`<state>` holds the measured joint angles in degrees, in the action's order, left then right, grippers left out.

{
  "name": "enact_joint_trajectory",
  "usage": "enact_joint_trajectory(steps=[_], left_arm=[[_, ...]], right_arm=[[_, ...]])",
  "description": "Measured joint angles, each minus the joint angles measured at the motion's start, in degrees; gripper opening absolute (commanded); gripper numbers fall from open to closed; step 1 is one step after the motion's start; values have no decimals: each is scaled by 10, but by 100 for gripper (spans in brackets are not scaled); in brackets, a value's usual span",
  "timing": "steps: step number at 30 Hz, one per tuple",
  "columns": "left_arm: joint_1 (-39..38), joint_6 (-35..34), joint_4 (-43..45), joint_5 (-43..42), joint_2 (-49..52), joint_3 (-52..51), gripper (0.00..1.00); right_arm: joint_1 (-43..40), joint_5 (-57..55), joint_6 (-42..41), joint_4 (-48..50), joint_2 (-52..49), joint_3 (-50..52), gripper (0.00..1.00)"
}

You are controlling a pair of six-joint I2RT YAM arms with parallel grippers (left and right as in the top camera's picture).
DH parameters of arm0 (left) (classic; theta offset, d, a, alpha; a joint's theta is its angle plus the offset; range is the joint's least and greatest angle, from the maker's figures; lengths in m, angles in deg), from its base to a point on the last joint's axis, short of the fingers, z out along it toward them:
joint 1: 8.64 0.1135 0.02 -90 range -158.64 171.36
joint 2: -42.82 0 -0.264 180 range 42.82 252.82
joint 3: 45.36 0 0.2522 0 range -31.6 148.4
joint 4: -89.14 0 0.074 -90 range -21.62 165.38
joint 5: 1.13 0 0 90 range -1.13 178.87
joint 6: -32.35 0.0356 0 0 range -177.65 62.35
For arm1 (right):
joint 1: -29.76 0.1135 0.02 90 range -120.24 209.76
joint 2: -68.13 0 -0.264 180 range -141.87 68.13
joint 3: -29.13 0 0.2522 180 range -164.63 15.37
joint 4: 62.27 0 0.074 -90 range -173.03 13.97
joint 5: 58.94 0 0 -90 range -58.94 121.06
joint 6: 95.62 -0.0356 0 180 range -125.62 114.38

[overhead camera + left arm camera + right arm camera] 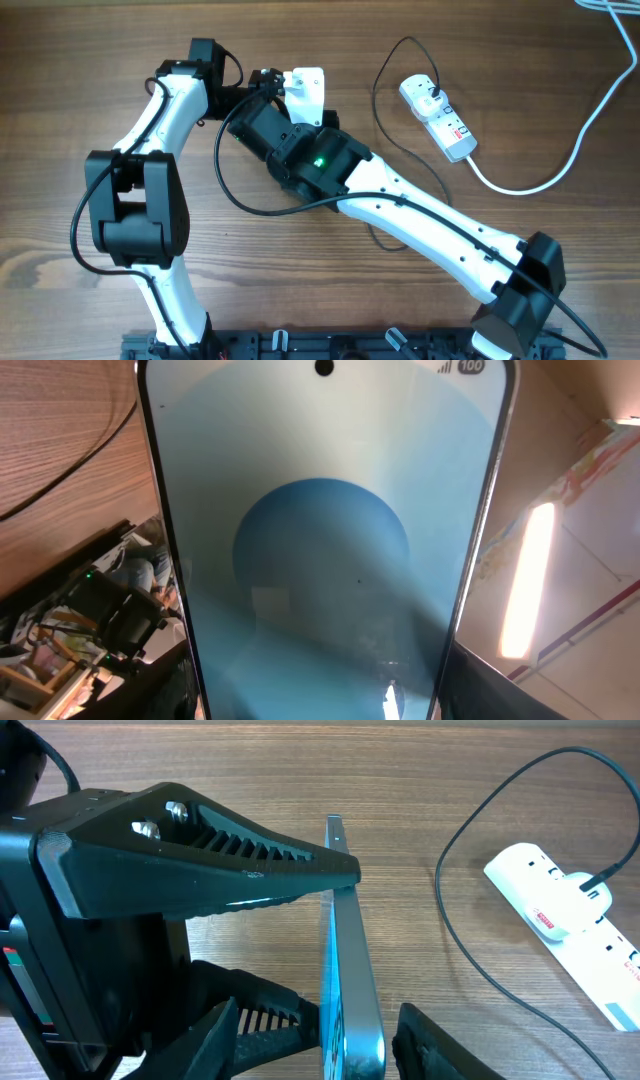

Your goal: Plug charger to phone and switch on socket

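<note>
The flat rectangular smartphone with a turquoise-blue screen (350,970) is held clear of the wooden tabletop (420,780), clamped at its edges by the left end effector (325,685). It is straddled by the right end effector (355,1035); that one is not yet clamped. The white elongated power strip (440,118) lies well apart, with the thin black cable (385,70) leading from it.

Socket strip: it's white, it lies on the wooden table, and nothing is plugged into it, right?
Not quite. The socket strip is white and lies on the wooden table, but something is plugged into it: a white plug with a thin black cable running from it. The right wrist view shows this.
</note>
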<state>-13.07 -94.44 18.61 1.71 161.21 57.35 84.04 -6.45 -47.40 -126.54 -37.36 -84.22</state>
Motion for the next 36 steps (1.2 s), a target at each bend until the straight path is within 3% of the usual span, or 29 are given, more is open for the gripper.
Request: enact_joint_trajectory(steps=[8, 17, 23, 26, 36], left_arm=[[0, 0, 0, 0, 0, 0, 63], [0, 0, 0, 0, 0, 0, 62], [1, 0, 0, 0, 0, 0, 62], [2, 0, 0, -2, 0, 0, 63], [2, -5, 2, -13, -1, 0, 86]], right_arm=[[-3, -1, 1, 0, 0, 0, 31], [-3, -1, 0, 0, 0, 0, 22], [-5, -3, 0, -2, 0, 0, 5], [-5, -4, -4, -1, 0, 0, 5], [-5, -10, -42, 17, -1, 0, 5]])
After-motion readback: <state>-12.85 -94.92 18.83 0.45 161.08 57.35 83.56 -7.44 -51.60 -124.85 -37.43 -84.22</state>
